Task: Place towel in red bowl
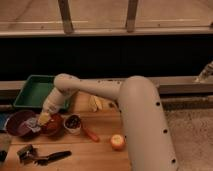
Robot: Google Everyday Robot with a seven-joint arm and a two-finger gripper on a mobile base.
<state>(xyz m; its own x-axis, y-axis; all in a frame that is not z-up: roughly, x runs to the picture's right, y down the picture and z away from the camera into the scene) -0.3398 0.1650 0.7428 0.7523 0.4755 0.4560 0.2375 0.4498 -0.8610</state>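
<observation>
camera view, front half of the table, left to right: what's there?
Purple bowl → gripper with the towel, at the red bowl's left rim → red bowl → white bowl → orange stick-like item → round orange fruit. The dark tool in front is left out: it spans several.

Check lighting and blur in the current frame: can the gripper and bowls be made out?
Camera view: dim and warm-tinted, with a black band behind the table and soft focus throughout. The gripper hangs over the red bowl, its edges smeared. A pale patch, probably the towel, sits between the red bowl and the purple bowl. No harsh glare; the green tray reads clearly.
</observation>
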